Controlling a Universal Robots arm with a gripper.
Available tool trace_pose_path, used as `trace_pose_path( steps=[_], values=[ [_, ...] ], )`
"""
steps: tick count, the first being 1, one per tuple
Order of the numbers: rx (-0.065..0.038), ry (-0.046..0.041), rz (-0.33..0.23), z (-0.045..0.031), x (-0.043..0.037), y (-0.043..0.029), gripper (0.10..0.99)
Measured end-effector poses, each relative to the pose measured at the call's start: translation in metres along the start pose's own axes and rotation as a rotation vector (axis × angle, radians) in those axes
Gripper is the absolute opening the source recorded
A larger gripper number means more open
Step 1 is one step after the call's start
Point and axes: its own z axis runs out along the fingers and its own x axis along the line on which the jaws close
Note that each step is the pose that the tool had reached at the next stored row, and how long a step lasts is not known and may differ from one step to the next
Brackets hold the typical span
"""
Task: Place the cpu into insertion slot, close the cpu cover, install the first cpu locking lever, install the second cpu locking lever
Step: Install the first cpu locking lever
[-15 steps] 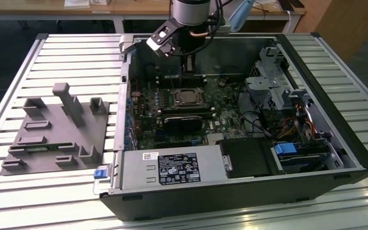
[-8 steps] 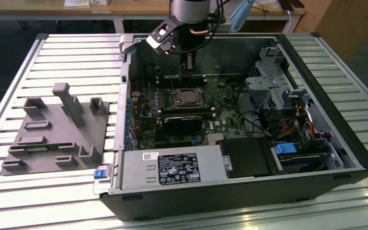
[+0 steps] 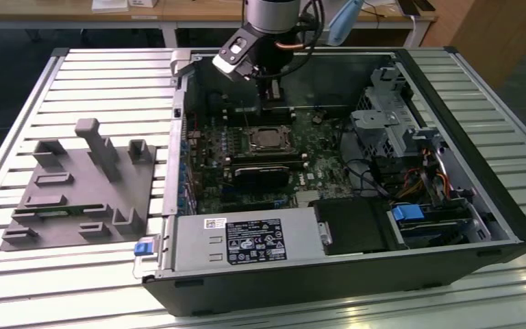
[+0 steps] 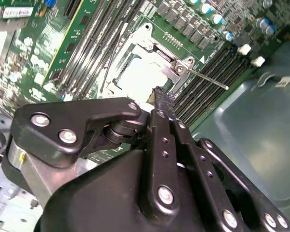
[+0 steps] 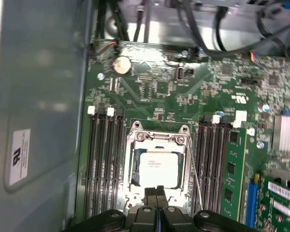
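**Clenched gripper at the socket rim**

The arm points steeply down into the open black computer case (image 3: pixel 336 284). Its black gripper (image 5: pixel 157 190) is clenched on nothing, tips at the silvery-rimmed square insertion slot (image 5: pixel 134 170). The small silver-topped cpu (image 5: pixel 158 169) lies there, framed by the thin metal cpu cover (image 5: pixel 157 137).

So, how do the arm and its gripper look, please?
The arm is a silver-grey tube with dark cables beside it. The gripper is black: jointed link bars, silver screw heads, two narrow fingers.

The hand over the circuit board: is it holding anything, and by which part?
Nothing: the hand is shut empty, tips at the edge of the cpu cover.
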Motion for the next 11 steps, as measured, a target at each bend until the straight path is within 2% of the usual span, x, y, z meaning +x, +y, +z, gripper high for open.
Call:
trace_pose_path(
  steps=[11],
  values=[
    [-0.005, 0.0001, -0.195, 0.0003, 0.0, 0.0, 0.106]
  ],
)
